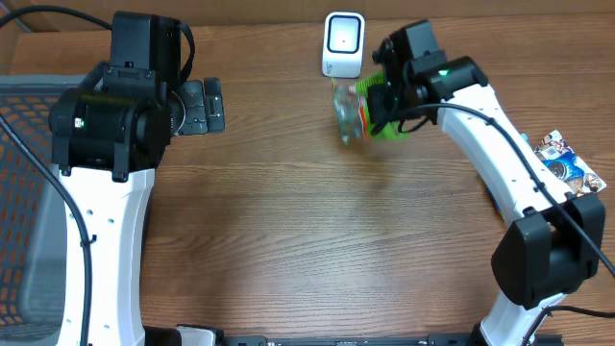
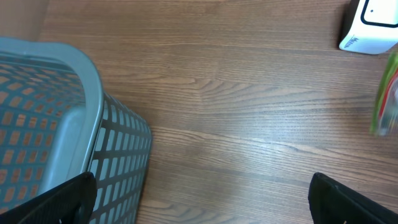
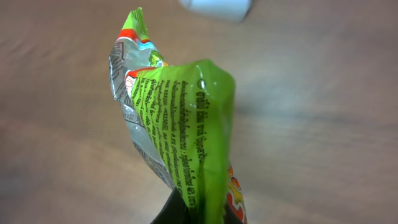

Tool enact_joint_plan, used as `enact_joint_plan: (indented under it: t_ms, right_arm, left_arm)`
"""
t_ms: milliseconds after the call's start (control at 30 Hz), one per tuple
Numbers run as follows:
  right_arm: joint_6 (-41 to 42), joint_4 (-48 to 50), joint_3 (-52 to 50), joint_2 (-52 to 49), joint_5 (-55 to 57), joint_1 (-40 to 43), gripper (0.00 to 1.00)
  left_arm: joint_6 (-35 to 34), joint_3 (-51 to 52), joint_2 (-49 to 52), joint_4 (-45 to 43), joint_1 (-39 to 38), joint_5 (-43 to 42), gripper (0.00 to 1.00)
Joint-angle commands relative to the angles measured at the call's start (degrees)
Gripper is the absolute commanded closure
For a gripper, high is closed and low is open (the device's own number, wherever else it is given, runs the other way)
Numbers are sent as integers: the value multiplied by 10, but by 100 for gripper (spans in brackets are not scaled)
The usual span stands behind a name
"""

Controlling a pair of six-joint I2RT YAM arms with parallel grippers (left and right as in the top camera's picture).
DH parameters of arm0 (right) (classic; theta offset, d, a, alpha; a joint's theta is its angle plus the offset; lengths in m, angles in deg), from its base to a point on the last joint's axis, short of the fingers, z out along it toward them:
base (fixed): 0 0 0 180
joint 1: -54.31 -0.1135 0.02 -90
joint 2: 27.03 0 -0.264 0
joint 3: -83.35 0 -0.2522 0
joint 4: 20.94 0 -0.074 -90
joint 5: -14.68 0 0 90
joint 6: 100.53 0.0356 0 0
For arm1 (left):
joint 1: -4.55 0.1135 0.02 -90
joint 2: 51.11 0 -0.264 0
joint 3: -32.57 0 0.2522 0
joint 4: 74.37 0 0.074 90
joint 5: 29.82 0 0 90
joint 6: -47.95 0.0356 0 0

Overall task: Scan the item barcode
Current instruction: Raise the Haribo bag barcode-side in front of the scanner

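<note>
A green and silver snack bag (image 1: 354, 112) hangs in the air just below the white barcode scanner (image 1: 343, 44) at the table's far edge. My right gripper (image 1: 382, 108) is shut on the bag's green end. In the right wrist view the crumpled bag (image 3: 180, 130) fills the middle, pinched at the bottom by my right gripper (image 3: 205, 214), with the scanner's base (image 3: 217, 9) blurred beyond it. My left gripper (image 1: 204, 104) rests far left of the scanner, open and holding nothing. From the left wrist the scanner (image 2: 370, 28) and bag (image 2: 388, 93) show at the right edge.
A grey mesh basket (image 1: 24, 202) stands at the table's left side, its corner (image 2: 74, 143) close under the left wrist. Another colourful packet (image 1: 569, 165) lies at the right edge behind the right arm.
</note>
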Motion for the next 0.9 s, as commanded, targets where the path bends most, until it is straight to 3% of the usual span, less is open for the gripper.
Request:
enact_joint_plan:
  t_ms: [0,167,633,867]
  right_arm:
    - [10,41,26,13,170,-14,96]
    - [-5,129,26,12,257,-20,96]
    - [-120,396,26,-58,264,-20,96]
    - [-174,449,26,-94,264,-20,96]
  left_arm:
    - [13,-7,5,0,2,7,0]
    - [13,-7,5,0,2,7,1]
    - [13,-7,5,0,2,7,0]
    - [13,-7,5,0,2,7,0]
